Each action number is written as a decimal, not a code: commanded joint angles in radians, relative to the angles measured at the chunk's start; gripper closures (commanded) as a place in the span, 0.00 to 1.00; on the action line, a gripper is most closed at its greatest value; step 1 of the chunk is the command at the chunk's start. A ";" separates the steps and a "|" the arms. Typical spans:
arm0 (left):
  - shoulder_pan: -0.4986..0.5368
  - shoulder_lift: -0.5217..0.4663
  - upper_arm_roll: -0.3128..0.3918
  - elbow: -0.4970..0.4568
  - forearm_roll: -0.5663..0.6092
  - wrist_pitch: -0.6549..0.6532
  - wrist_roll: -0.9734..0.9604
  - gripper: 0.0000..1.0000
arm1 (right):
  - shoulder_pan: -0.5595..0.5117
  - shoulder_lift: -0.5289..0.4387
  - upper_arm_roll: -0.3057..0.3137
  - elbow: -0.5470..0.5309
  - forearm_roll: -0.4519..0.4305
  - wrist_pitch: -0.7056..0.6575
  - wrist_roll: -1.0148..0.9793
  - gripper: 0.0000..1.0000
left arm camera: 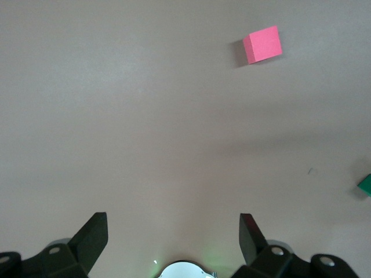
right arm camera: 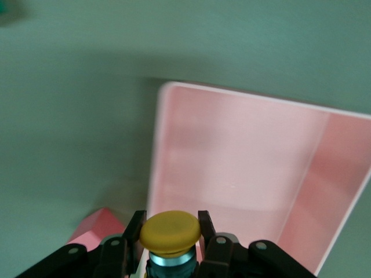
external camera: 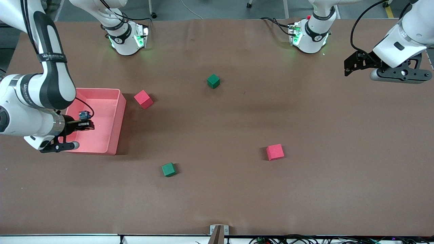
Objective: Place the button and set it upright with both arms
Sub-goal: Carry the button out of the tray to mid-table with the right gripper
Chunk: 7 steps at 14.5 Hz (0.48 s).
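Observation:
In the right wrist view the button (right arm camera: 170, 233) shows its round yellow cap between two black fingers (right arm camera: 137, 225), with the dark body under the cap. My right gripper (right arm camera: 170, 223) is shut on the button. In the front view the button (external camera: 83, 115) and right gripper (external camera: 89, 124) hang over the pink tray (external camera: 117, 115) at the right arm's end of the table. My left gripper (external camera: 346, 68) waits in the air over the left arm's end. Its fingers (left arm camera: 93, 234) stand wide apart around nothing, so the left gripper (left arm camera: 174, 226) is open.
Two red cubes (external camera: 143, 99) (external camera: 275, 151) and two green cubes (external camera: 213, 81) (external camera: 168, 169) lie scattered on the brown table. One red cube sits just beside the tray. The left wrist view shows a red cube (left arm camera: 262, 44) and a green cube's edge (left arm camera: 365, 184).

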 commanded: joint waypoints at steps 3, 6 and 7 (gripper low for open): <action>0.000 0.025 -0.008 0.023 0.011 0.000 -0.018 0.00 | 0.277 0.021 -0.004 0.150 0.002 -0.068 0.266 0.98; 0.000 0.029 -0.009 0.023 0.011 0.007 -0.018 0.00 | 0.422 0.111 -0.004 0.224 0.002 -0.025 0.480 0.98; 0.000 0.036 -0.009 0.023 0.008 0.012 -0.018 0.00 | 0.473 0.139 -0.004 0.233 -0.002 -0.001 0.512 0.98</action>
